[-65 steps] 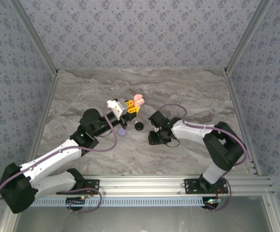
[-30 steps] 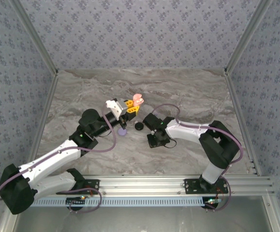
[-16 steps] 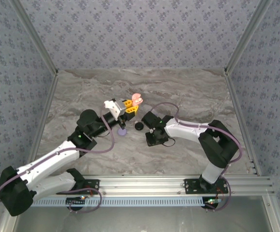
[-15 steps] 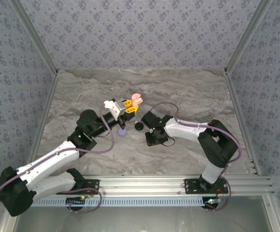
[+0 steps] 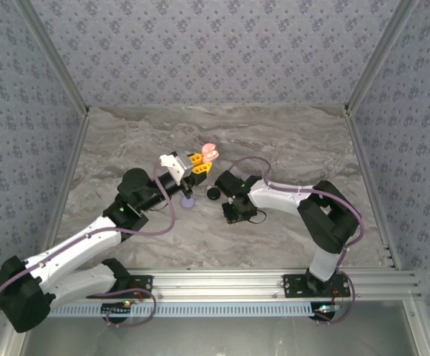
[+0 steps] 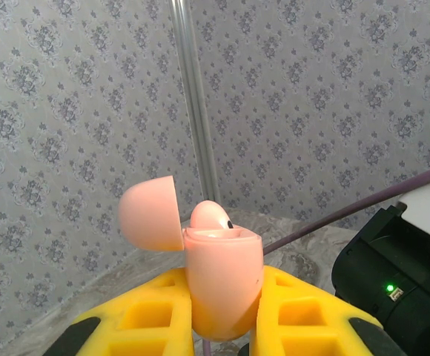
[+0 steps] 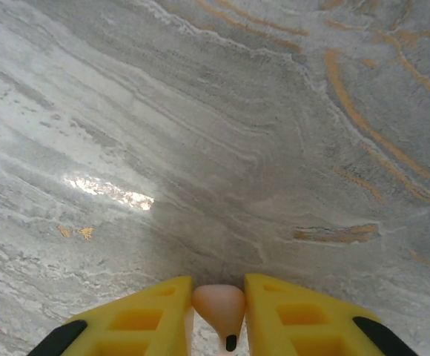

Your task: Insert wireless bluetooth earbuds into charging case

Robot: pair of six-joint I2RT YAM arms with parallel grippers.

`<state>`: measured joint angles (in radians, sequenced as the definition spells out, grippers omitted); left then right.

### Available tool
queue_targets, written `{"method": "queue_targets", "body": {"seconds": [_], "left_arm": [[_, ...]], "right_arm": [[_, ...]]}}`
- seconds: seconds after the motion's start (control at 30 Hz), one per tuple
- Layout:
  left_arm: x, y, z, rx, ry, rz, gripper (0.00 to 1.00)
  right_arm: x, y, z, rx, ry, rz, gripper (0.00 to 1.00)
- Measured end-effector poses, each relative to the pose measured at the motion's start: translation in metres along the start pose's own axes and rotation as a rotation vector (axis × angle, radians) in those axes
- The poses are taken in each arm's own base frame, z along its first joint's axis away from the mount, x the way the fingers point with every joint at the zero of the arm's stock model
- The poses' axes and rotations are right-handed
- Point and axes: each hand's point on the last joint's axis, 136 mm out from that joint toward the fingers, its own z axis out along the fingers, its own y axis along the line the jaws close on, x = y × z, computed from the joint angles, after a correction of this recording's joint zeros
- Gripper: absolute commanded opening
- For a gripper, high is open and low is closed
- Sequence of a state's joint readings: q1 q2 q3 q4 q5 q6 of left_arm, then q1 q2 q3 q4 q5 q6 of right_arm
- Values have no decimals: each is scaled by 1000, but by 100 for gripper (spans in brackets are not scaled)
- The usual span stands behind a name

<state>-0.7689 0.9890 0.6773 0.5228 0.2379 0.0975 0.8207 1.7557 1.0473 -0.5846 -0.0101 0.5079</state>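
Right gripper (image 7: 219, 288) pinches a pink earbud (image 7: 219, 308) yet to go in; left gripper (image 6: 224, 297) clamps the open case (image 6: 222, 259), one bud (image 6: 209, 215) already seated inside.

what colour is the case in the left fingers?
The case is pale pink, with its lid flipped open. It shows best in the left wrist view.

The right gripper (image 5: 232, 212), pink earbud (image 7: 219, 302) pinched in it, has crept leftward and now sits closer to the black case (image 5: 214, 193), its elbow swinging in behind; the left gripper (image 5: 202, 162) holding the open pink case (image 5: 210, 151) has drifted slightly left
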Motion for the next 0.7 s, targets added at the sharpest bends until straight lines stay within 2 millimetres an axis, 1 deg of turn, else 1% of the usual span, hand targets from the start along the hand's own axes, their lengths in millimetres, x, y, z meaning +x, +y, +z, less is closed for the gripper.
{"method": "queue_targets", "body": {"seconds": [0.17, 0.2, 0.27, 0.37, 0.43, 0.47, 0.53, 0.6, 0.63, 0.7], "left_arm": [[2, 0, 0, 0, 5, -2, 0], [3, 0, 0, 0, 7, -2, 0], [4, -1, 0, 1, 9, -3, 0], [5, -1, 0, 1, 10, -7, 0], [7, 0, 2, 2, 14, -9, 0], [10, 0, 3, 3, 18, -13, 0], [16, 0, 7, 4, 29, -22, 0], [22, 0, 12, 9, 40, -31, 0], [25, -1, 14, 13, 46, -37, 0], [30, -1, 17, 20, 51, -44, 0]], "right_arm": [[-3, 0, -4, -3, -21, -4, 23], [-5, 0, -8, -6, -36, -5, 23], [-10, 0, -22, -19, -80, -4, 23], [-27, 0, -62, -69, -205, 12, 23], [-42, -3, -101, -116, -323, 29, 23], [-47, -5, -117, -135, -371, 39, 23], [-58, -13, -158, -178, -498, 66, 23], [-66, -20, -193, -215, -605, 85, 23], [-69, -24, -214, -234, -666, 94, 23], [-74, -26, -249, -269, -760, 90, 23]]}}
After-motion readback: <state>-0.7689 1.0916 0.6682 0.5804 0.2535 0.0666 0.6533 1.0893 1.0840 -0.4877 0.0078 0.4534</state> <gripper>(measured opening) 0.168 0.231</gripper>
